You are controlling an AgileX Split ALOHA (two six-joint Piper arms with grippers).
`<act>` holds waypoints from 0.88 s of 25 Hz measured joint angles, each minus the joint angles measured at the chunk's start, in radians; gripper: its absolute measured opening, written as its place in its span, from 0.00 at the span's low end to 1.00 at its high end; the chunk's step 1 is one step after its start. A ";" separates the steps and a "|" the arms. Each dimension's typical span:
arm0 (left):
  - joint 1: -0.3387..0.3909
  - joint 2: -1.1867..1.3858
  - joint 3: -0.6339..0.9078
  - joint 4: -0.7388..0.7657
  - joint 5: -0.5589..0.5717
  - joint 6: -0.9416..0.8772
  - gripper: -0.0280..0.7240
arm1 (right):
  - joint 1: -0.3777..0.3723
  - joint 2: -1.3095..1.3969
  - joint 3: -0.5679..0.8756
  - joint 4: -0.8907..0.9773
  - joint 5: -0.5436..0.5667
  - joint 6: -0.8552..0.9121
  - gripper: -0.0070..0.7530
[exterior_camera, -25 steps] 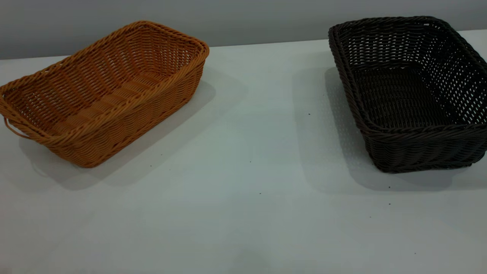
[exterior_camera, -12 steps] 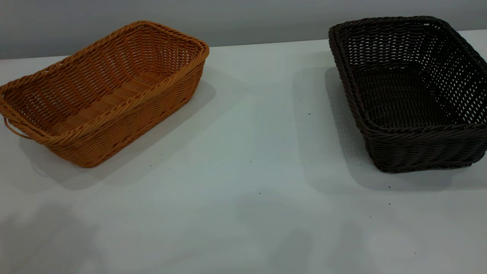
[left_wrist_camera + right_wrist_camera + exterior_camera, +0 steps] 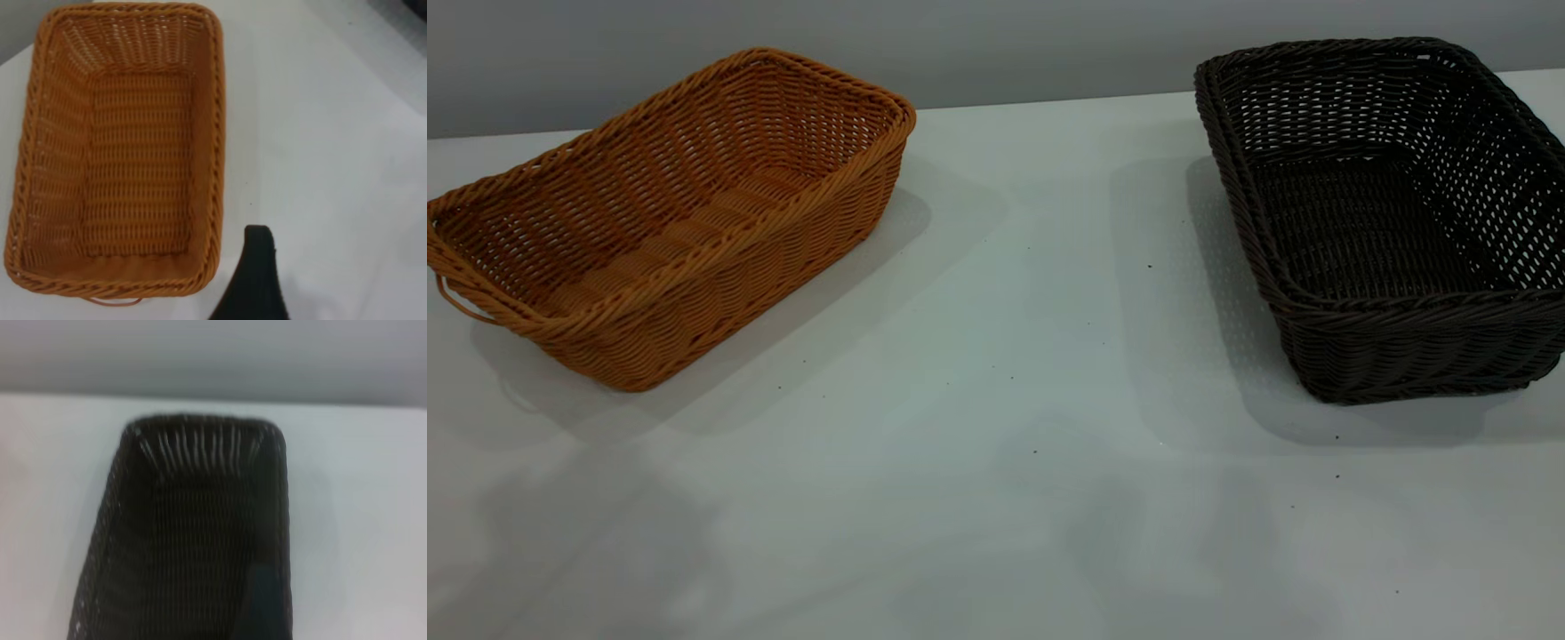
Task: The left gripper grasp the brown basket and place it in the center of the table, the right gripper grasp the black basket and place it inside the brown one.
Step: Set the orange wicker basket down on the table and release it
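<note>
On table point(image 3: 1014, 356): brown basket point(image 3: 667, 222) far left, black basket point(image 3: 1387, 222) far right, well apart, both empty. Left gripper point(image 3: 253, 280) hovered beside brown basket; grip state: cannot tell if open or closed, but not holding the basket. Right gripper point(image 3: 263, 603) above black basket; likewise.
</note>
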 joint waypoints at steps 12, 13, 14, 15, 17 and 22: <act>0.000 0.233 0.001 0.004 -0.032 -0.045 0.79 | 0.000 0.028 0.000 -0.005 0.016 -0.004 0.77; 0.000 0.258 0.001 0.004 -0.044 -0.045 0.79 | 0.000 0.046 0.000 -0.001 0.030 -0.004 0.77; 0.000 0.289 0.001 0.005 -0.057 -0.045 0.79 | 0.000 0.060 0.000 0.002 0.048 -0.004 0.77; 0.000 0.318 0.001 0.007 -0.071 -0.045 0.79 | 0.000 0.075 0.000 0.011 0.067 -0.004 0.77; 0.000 0.369 0.001 0.026 -0.091 -0.049 0.79 | 0.000 0.108 0.000 0.027 0.081 -0.003 0.77; 0.000 0.491 0.001 0.097 -0.176 -0.144 0.79 | 0.000 0.141 0.000 0.042 0.068 -0.009 0.77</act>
